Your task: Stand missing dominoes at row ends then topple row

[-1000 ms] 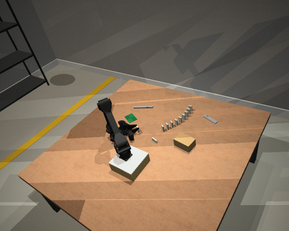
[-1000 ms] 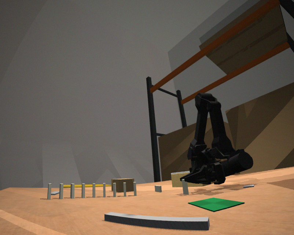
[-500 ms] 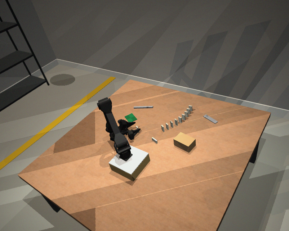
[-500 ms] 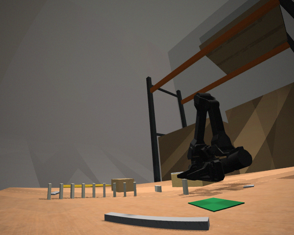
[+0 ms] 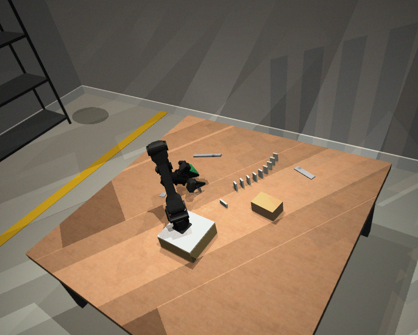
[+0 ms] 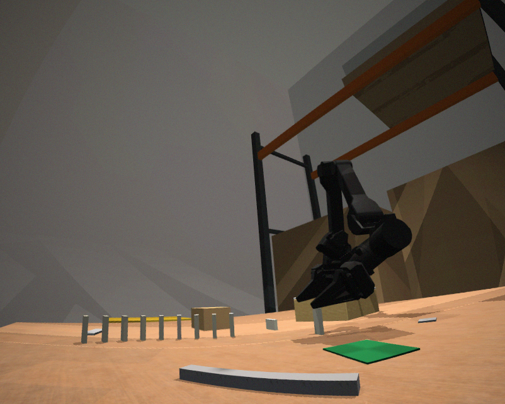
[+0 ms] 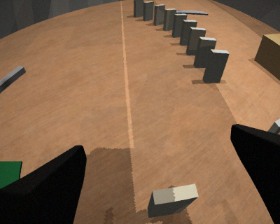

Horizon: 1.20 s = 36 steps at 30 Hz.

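Observation:
A row of several grey dominoes stands upright; its end domino (image 5: pixel 235 186) (image 6: pixel 232 325) (image 7: pixel 215 67) is nearest the arm. My gripper (image 5: pixel 201 178) (image 6: pixel 305 303) (image 7: pixel 159 143) is open, with nothing between its fingers. A single domino (image 5: pixel 199 189) (image 6: pixel 318 322) (image 7: pixel 173 201) looks upright on the table below and between the spread fingers, a wide gap away from the row. Another domino (image 5: pixel 223 203) (image 6: pixel 271 324) (image 7: pixel 276 127) lies on its long edge between the arm's base and the row. A small flat grey piece (image 5: pixel 162 194) (image 6: pixel 427 319) lies beside the arm.
A green square (image 5: pixel 193 170) (image 6: pixel 370 351) (image 7: pixel 8 171) lies beside the gripper. A long grey bar (image 5: pixel 207 155) (image 6: pixel 269 380) (image 7: pixel 12 78) lies beyond it. A flat grey strip (image 5: pixel 304 172) (image 6: pixel 94 331) (image 7: pixel 192 12) lies past the row. A tan block (image 5: pixel 266 205) (image 6: pixel 210 318) (image 7: pixel 271 56) stands beside the row.

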{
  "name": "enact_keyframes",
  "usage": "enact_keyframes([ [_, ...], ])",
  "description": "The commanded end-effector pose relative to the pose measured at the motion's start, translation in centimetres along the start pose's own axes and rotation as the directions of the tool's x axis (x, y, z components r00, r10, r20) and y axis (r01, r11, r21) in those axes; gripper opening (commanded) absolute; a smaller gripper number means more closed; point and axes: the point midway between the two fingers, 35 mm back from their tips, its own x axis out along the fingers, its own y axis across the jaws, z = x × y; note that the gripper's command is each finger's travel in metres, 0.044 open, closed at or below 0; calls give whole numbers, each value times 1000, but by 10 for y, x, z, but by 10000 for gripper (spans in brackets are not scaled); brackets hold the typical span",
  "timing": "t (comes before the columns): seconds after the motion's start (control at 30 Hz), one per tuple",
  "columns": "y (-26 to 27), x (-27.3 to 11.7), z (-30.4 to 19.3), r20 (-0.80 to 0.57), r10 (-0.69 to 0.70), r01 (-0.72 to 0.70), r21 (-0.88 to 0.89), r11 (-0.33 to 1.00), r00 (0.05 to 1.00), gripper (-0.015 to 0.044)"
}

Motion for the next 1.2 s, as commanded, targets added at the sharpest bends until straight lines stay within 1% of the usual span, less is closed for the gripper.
enact_keyframes([
  [0.0,1,7,11,-445,-20,2,-41,999,895,440],
  [0.07,-4,4,20,-610,-6,-20,-35,999,792,440],
  [0.17,-12,-12,42,-806,69,-73,32,997,588,440],
  [0.2,-14,-19,50,-845,100,-87,63,994,526,440],
  [0.23,-16,-23,55,-864,120,-96,84,992,488,440],
  [0.27,-16,-24,56,-870,128,-98,92,991,475,440],
  [0.77,-16,-23,55,-870,128,-98,92,991,475,440],
  [1.0,-8,6,1,-871,127,-98,91,991,475,440],
  [1.17,-8,7,-1,-871,127,-98,91,991,475,440],
])
